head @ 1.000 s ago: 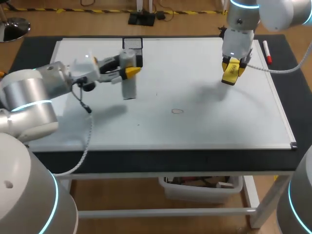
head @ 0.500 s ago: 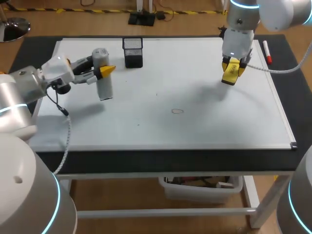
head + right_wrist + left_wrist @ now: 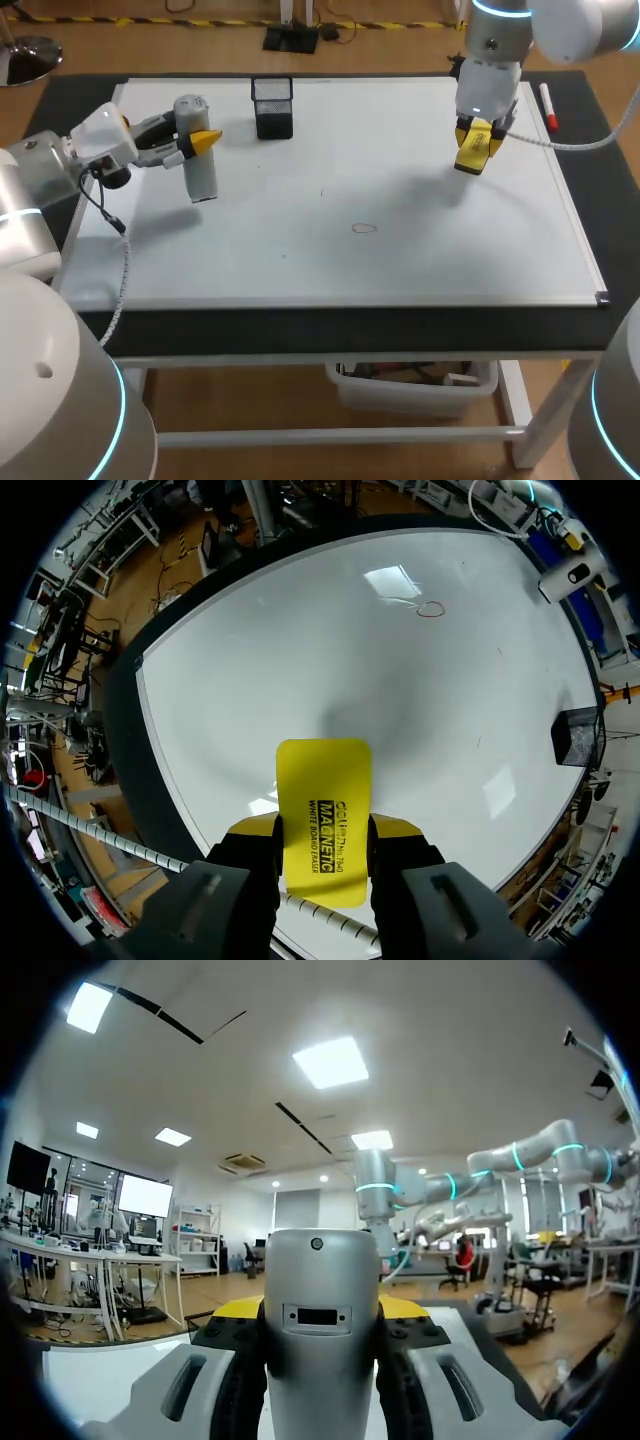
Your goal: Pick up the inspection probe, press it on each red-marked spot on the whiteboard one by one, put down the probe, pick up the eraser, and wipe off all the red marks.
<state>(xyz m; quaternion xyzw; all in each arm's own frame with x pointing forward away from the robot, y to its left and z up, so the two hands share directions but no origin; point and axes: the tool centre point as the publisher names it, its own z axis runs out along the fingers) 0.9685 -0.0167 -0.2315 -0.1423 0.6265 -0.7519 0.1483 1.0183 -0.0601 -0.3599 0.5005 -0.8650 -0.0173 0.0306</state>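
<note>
Clamps the probe (image 3: 200, 172) in the left gripper (image 3: 200, 141), near the cup (image 3: 272, 108); pinches the eraser (image 3: 323, 805) in the right gripper (image 3: 474, 140), well apart from the cup. Looks like the put-down step: calls for lowering the probe upright, then wiping the red mark (image 3: 365, 228).

The probe (image 3: 320, 1330) runs off the left wrist view's edge and hides only part of our left gripper's (image 3: 320, 1310) yellow tips. The eraser's (image 3: 323, 800) rear end shows between our right gripper's (image 3: 323, 828) fingers. Whether the probe touches the whiteboard (image 3: 420, 260), we cannot tell.
</note>
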